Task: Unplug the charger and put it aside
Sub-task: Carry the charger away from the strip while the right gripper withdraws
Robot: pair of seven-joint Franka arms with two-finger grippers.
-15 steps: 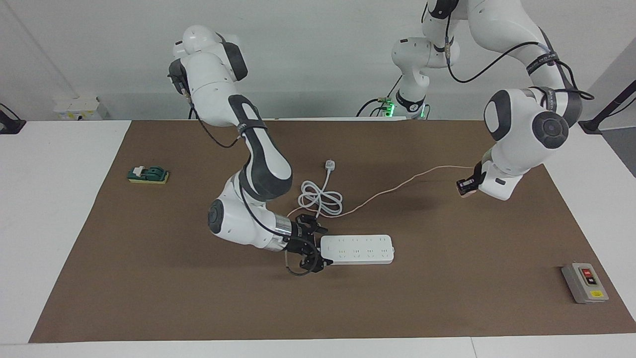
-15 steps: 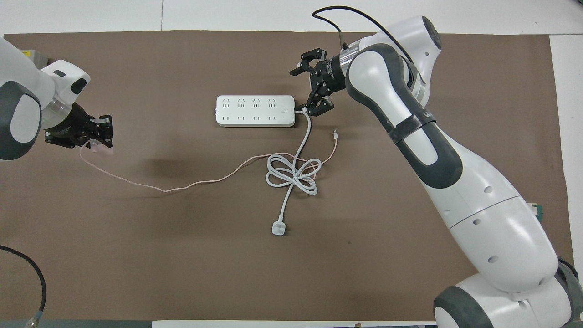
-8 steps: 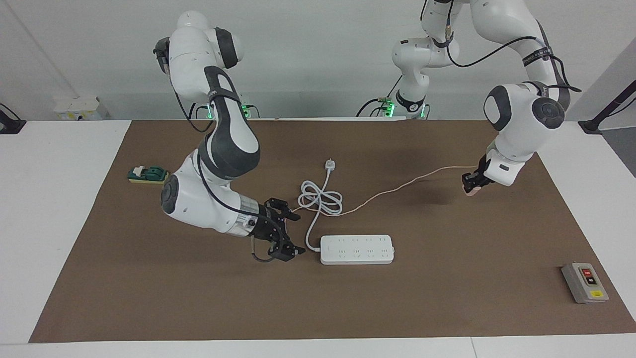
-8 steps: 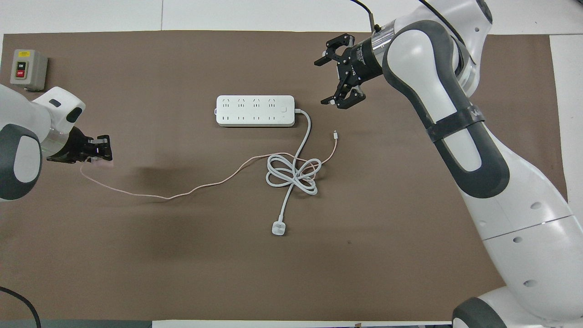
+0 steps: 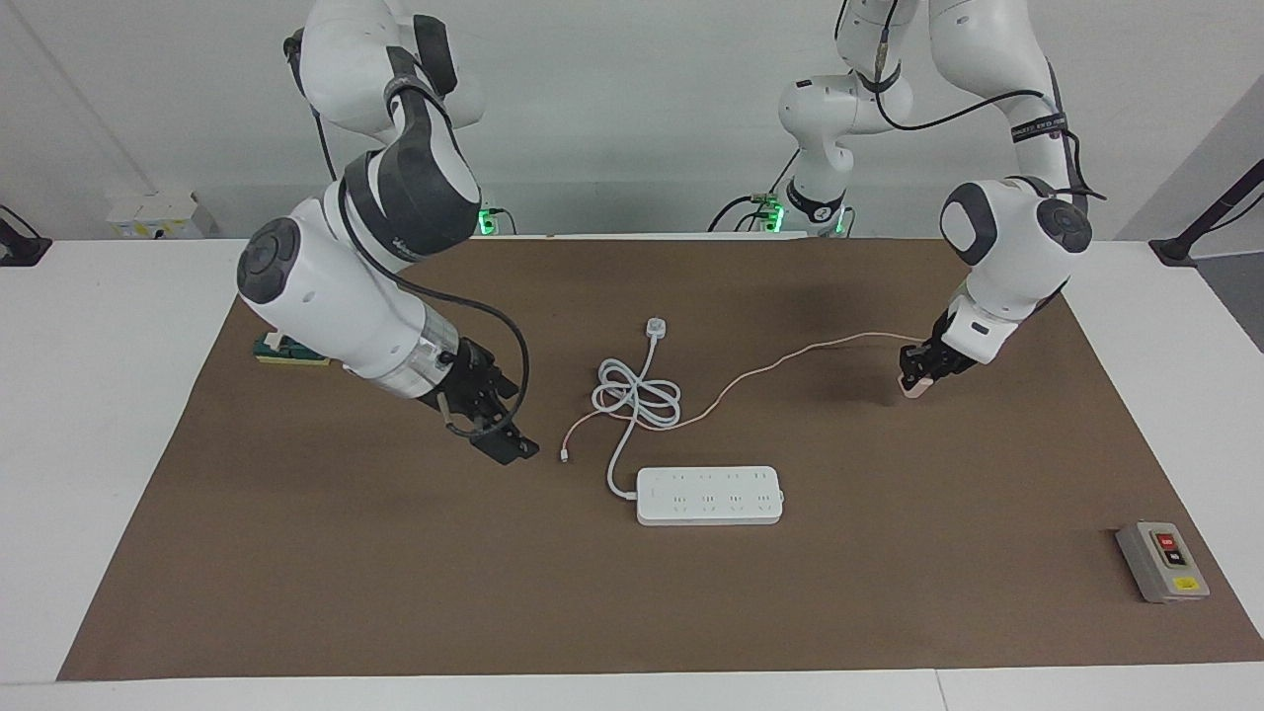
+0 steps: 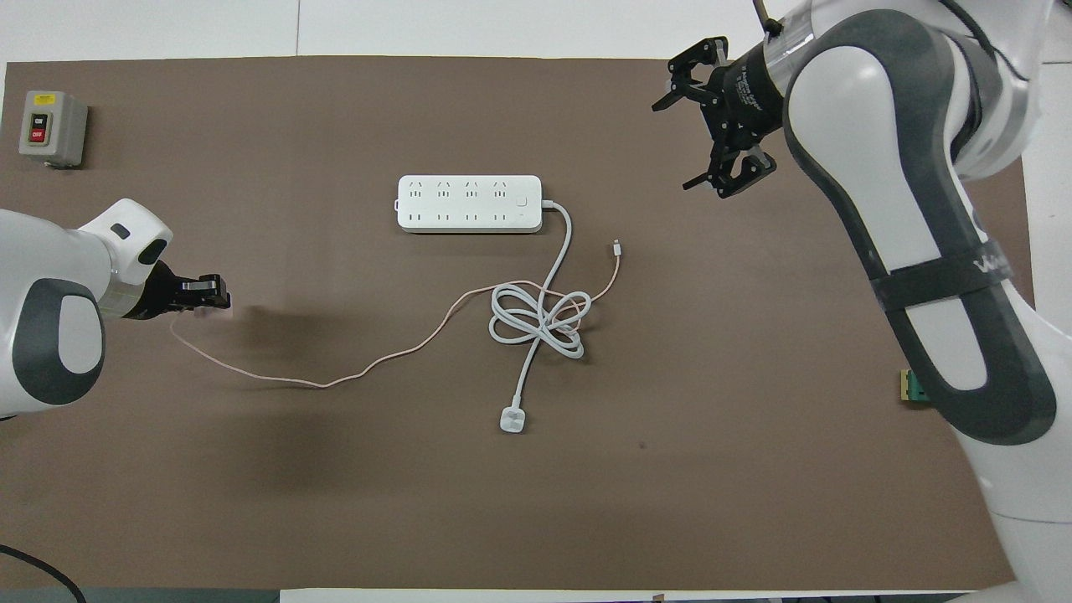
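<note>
The charger (image 5: 915, 387) is a small pale pink cube with a thin pink cable (image 5: 790, 360) that trails across the mat to the coiled white cord. My left gripper (image 5: 920, 371) is shut on the charger and holds it low over the mat toward the left arm's end; it also shows in the overhead view (image 6: 208, 293). The white power strip (image 5: 709, 494) lies in the middle with no charger in it. My right gripper (image 5: 499, 427) is open and empty, raised over the mat toward the right arm's end, apart from the strip (image 6: 469, 203).
A white plug (image 5: 655, 327) with a thick coiled cord (image 5: 637, 400) lies nearer to the robots than the strip. A grey switch box (image 5: 1162, 561) sits at the left arm's end. A green block (image 5: 286, 348) sits at the right arm's end.
My right gripper has drawn away from the power strip's end, rising and moving toward the right arm's end. My left gripper, still holding the charger, has shifted slightly and sunk lower.
</note>
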